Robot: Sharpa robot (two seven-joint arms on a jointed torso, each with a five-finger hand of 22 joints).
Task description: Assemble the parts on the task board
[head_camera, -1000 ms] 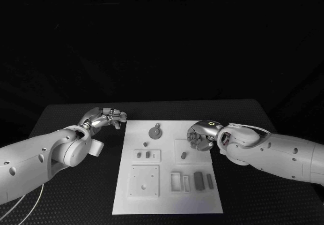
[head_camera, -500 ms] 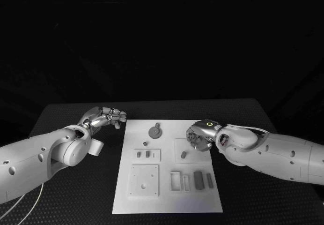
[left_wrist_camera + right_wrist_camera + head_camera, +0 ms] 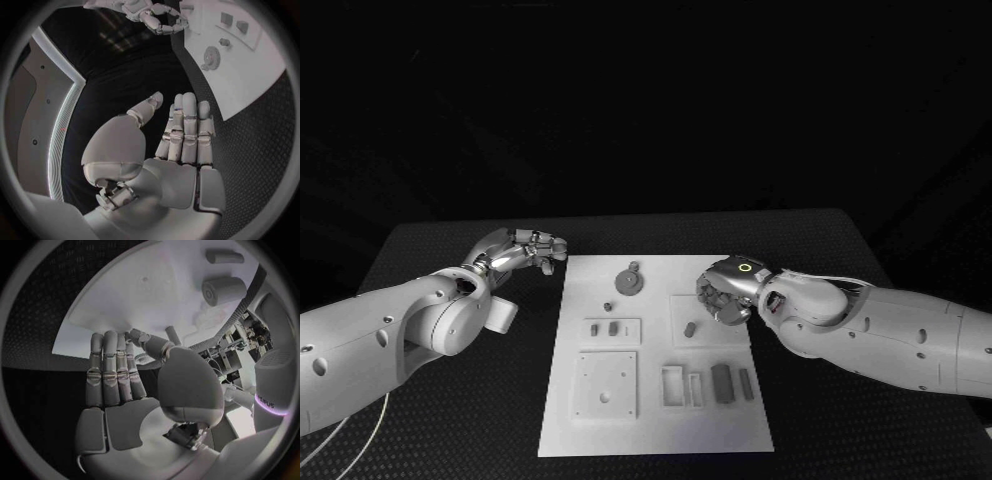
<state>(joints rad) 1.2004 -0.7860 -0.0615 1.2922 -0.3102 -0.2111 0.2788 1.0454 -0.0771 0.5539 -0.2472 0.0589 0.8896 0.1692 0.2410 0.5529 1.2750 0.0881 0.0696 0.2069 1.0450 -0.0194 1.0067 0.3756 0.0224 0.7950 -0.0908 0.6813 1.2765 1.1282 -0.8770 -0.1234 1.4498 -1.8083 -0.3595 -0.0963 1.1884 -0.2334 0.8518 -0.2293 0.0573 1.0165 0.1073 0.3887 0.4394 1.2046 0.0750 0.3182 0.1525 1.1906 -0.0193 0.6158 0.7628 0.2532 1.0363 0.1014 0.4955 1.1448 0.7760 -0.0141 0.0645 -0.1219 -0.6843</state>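
Right hand [image 3: 727,293] over task board [image 3: 658,440] edge

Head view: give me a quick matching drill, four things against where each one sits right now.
Things:
1. round grey gear part
2. silver left hand
3. silver right hand
4. long dark grey bar part

Places:
A. above the white task board's right edge
B. on the board's near right area, beside a slot
C. on the board's far end, near the middle
D. over the black table, off the board's far left corner

Pairs: 1-C, 2-D, 3-A, 4-B
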